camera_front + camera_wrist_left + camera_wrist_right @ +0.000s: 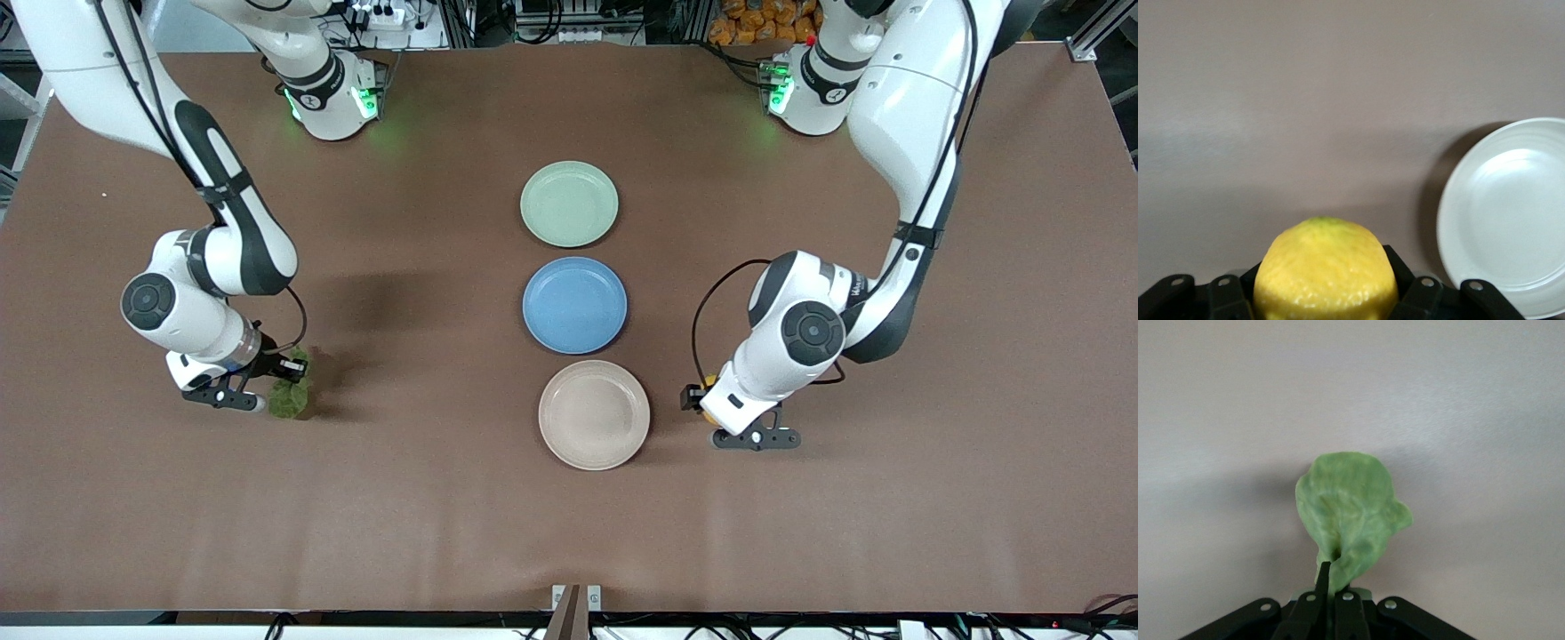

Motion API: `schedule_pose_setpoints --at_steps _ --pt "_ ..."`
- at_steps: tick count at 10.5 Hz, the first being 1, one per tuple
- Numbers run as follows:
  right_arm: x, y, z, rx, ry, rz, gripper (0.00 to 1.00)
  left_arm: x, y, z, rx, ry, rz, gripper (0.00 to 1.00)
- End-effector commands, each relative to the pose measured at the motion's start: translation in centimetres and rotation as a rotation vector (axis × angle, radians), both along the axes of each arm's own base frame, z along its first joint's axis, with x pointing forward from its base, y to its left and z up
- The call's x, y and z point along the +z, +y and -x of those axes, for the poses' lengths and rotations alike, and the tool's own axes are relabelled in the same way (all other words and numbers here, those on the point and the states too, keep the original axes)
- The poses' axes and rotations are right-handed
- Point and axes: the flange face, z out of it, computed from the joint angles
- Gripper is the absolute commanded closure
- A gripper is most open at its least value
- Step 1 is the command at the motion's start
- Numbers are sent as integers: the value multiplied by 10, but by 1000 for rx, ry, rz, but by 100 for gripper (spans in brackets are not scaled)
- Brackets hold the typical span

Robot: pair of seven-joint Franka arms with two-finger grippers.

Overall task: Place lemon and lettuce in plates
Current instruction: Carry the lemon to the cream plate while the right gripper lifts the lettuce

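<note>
My left gripper [740, 430] is shut on the yellow lemon [1325, 269], low over the table beside the beige-cream plate [594, 414], toward the left arm's end. In the front view only a sliver of the lemon [708, 392] shows under the hand. The beige-cream plate also shows in the left wrist view [1510, 215]. My right gripper [267, 396] is shut on the edge of the green wrinkly lettuce leaf [291, 397], low over the table toward the right arm's end. The leaf [1349, 515] sticks out past the fingertips [1325, 575]. The mint green plate [569, 203] is empty.
A blue plate [574, 304] lies between the mint green plate and the beige-cream plate, in a row down the middle of the brown table. Both arm bases stand along the table's edge farthest from the front camera.
</note>
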Motion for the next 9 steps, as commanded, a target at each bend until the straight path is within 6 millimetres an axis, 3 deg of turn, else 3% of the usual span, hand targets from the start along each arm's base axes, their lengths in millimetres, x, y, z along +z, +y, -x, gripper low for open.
schedule_pose_setpoints --at_steps 1,4,9 --pt "25 43 15 -37 4 15 100 -4 -36 -3 60 -41 53 66" --pt "49 74 25 -17 41 29 100 -21 -75 5 121 -112 129 66" --pt "98 111 44 -47 67 40 100 -21 -117 15 161 -144 185 66"
